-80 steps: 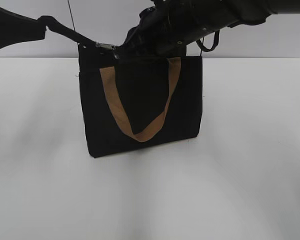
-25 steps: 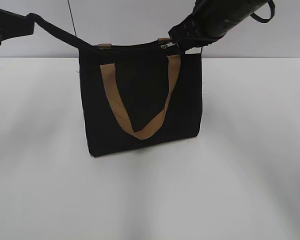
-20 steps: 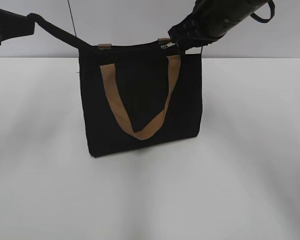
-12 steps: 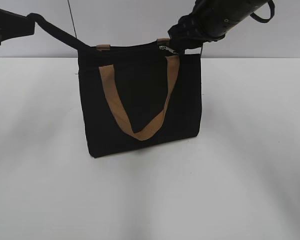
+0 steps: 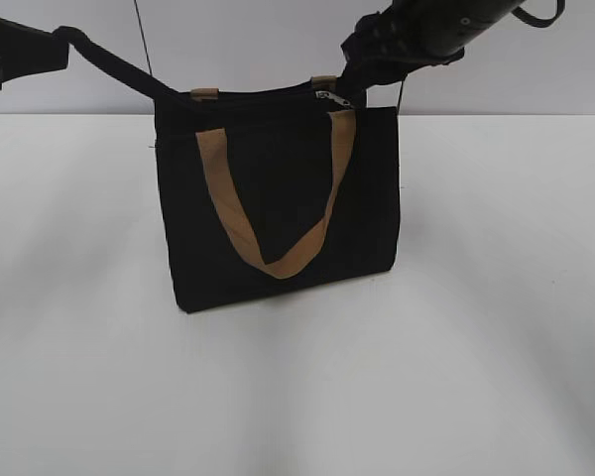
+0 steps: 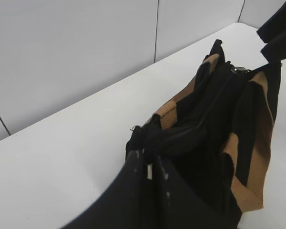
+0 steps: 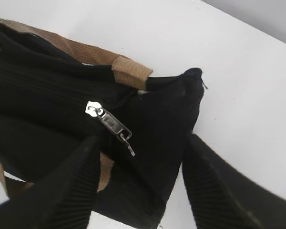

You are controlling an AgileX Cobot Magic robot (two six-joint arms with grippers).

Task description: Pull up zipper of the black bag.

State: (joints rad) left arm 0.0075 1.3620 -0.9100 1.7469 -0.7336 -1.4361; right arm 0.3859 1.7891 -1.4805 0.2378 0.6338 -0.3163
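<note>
At the far left of the exterior view, the left pincer [image 5: 164,91] reaches in from about ten o'clock and clamps the top left corner of the black bag [image 5: 278,198]; its wrist view shows the dark fingers pinched closed on the bunched fabric at that end [image 6: 148,143]. The bag stands upright on the white worktop [image 5: 476,347], a tan handle [image 5: 278,263] drooping down its front face.

Along the bag's top edge runs the zipper [image 7: 47,88], its long axis going left to right in the exterior view, from the held corner toward the right corner. In the left wrist view the same line heads away toward one o'clock, ending at the silver pull [image 6: 239,70].

On the right, the right pincer [image 7: 143,191] hangs just above the bag's right end with its jaws wide and nothing between them. In its wrist view the pull [image 7: 112,126] lies at about eleven o'clock from the gap between the fingers, near the left finger [image 7: 71,186] and apart from it, its tab pointing toward five o'clock, to that gap.

The slider looks near the end of its run, so the zip seems mostly shut. Any last tug would fall to the right pincer, by far the nearer, pulling toward that right corner against the left's hold.
</note>
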